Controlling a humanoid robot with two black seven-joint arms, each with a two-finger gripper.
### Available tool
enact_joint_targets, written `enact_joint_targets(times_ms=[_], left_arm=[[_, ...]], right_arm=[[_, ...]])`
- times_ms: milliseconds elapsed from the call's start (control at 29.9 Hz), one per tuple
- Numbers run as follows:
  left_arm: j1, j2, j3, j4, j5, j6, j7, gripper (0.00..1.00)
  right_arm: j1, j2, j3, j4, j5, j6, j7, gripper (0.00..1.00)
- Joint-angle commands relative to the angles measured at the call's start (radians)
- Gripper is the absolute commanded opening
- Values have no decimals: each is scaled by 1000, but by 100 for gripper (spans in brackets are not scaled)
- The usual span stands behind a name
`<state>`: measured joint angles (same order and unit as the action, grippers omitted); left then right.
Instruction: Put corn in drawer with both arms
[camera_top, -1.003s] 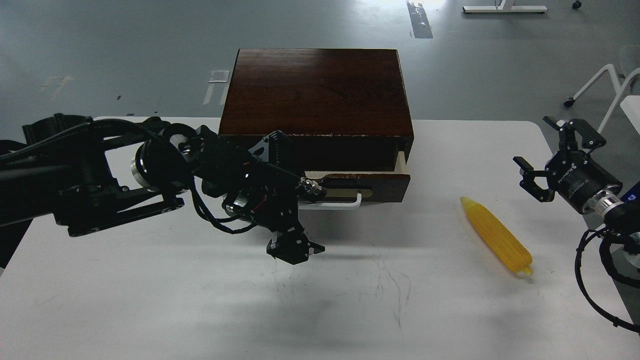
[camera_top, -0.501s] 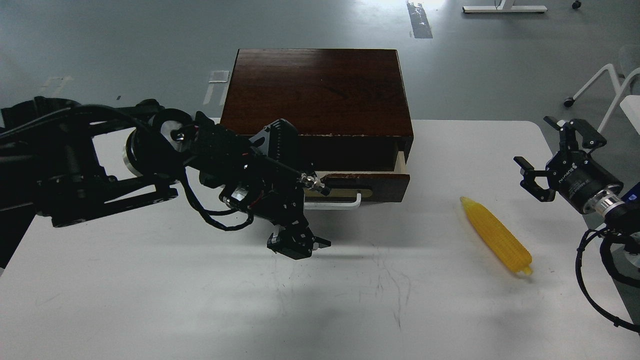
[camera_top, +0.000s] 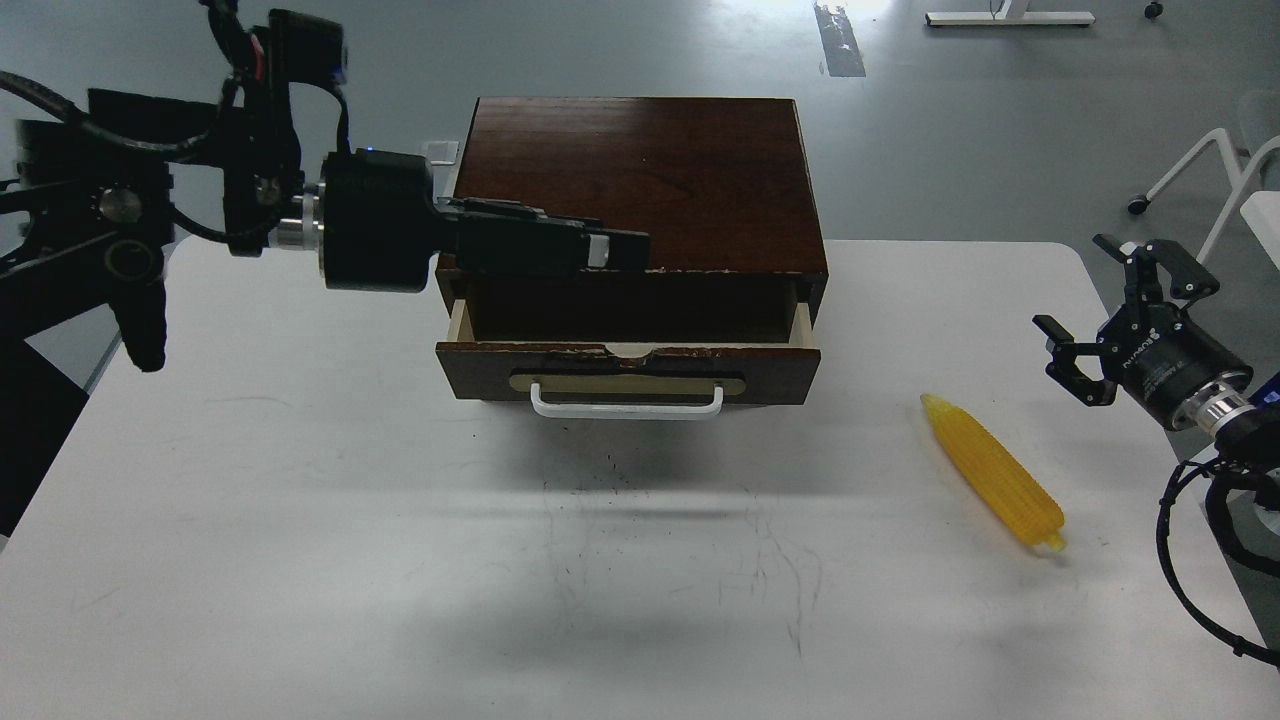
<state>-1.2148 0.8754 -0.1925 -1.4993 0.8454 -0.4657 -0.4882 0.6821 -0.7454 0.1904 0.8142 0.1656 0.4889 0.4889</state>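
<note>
The yellow corn lies on the white table, to the right of the dark-brown box, its tip pointing to the far left. The drawer is pulled partly out; its white handle and pale inner sides show, and its inside looks empty. My left gripper is held high and points right over the box's front edge, seen side-on, with nothing visible in it. My right gripper is open and empty, above and to the right of the corn.
The box stands at the table's far middle. The table's right edge runs close to my right arm. A white chair frame stands on the grey floor beyond the far right corner.
My left arm has risen from low in front of the drawer handle to the level of the box's top. The whole drawer front now shows. The right arm and corn have barely moved.
</note>
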Motion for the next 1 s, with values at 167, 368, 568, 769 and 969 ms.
enact_joint_targets(times_ms=[167,368,568,769,969], left_arm=[[214,27,-1,253,-607,68,-1,99],[337,16,-2,392,-753,55,-1,99],[425,-19,-14,407,-781,55,-1,99],[485,-45,-93,422,-779,55,-1,99],[488,-50,-99,421,-779,52,-1,99]], right_arm=[[0,-31,-2,3,-5,0,0,100],[7,-54,-12,9,-29,0,0,100],[37,-106,-14,23,-289,0,0,100],[123,-193,-11,66,-800,0,0,100],[186,-235,-16,143,-1072,0,0,100]])
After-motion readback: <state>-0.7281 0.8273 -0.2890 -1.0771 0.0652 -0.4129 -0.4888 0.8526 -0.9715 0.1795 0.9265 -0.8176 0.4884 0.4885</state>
